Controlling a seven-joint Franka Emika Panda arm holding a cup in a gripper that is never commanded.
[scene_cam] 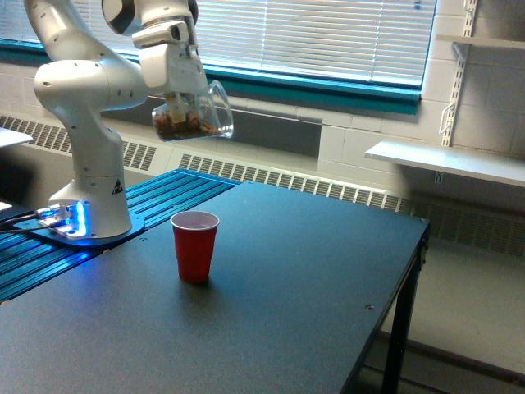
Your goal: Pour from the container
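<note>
A white robot arm [86,107] stood at the counter's [271,312] nine o'clock edge, its base on a blue ribbed mat [164,197]. Its end effector [182,100] hung in the air, clamped onto the container [193,115], a small clear plastic cup with rounded walls. The fingers gripped it from above, at the wall near the closed end.

The container was held high, well above the counter, up and toward eleven o'clock from a red cup [194,245] that stood upright and open on the counter. The two were well apart. The container was tilted, its long axis lying close to level, its mouth facing three o'clock, toward the exterior view's right. Brown, lumpy contents rested along its lower wall; nothing was spilling.

Judging by its look, the container was light, thin-walled and smooth, so likely somewhat flexible and slippery; a firm pinch on the wall near the closed end seemed the sensible hold, with too hard a squeeze risking a buckled wall. The loose contents would probably slide out suddenly if it tipped further.

Behind were window blinds [328,33] and a wall shelf [443,160].
</note>
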